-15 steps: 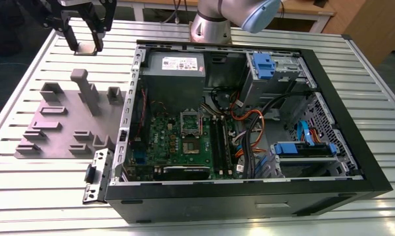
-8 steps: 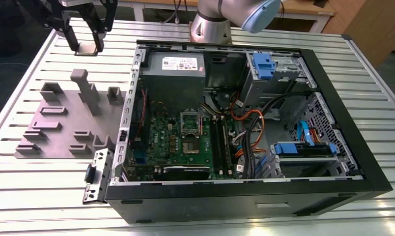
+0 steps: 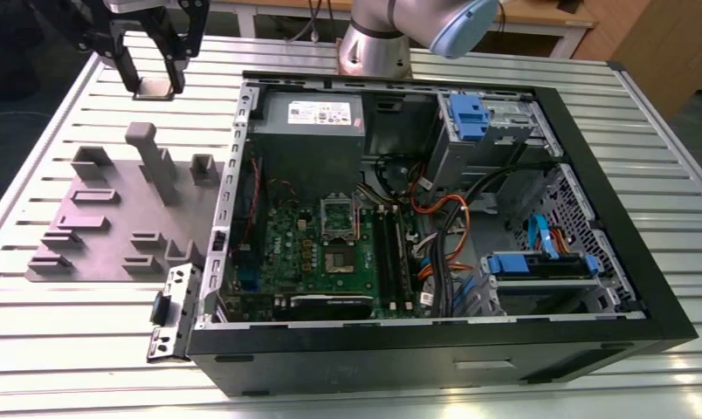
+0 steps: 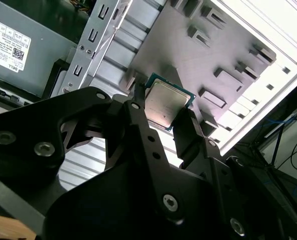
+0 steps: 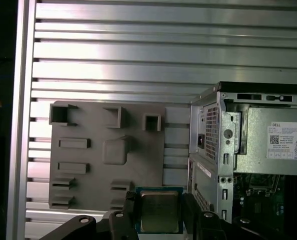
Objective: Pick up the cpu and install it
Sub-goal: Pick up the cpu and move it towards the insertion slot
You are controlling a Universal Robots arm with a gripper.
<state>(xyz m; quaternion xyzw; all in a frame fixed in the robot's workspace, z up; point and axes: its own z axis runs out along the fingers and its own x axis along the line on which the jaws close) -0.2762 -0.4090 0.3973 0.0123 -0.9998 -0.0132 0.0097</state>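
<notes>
At upper left of the exterior view, the gripper [image 3: 155, 80] pinches the cpu [image 4: 166, 102] by two edges, well apart from the socket [image 3: 338, 229]; thin edge grip, so I reckon the chip could tilt or slip.

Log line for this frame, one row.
gripper: shut on cpu | cpu: held off table, near grey fixture plate | computer case: open

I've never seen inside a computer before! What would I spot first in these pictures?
The big black computer case lies open on the exterior view's right, its green board and coloured wires showing. At that view's left, past the grey slotted tray, the gripper pinches the cpu, a small silvery square.
</notes>
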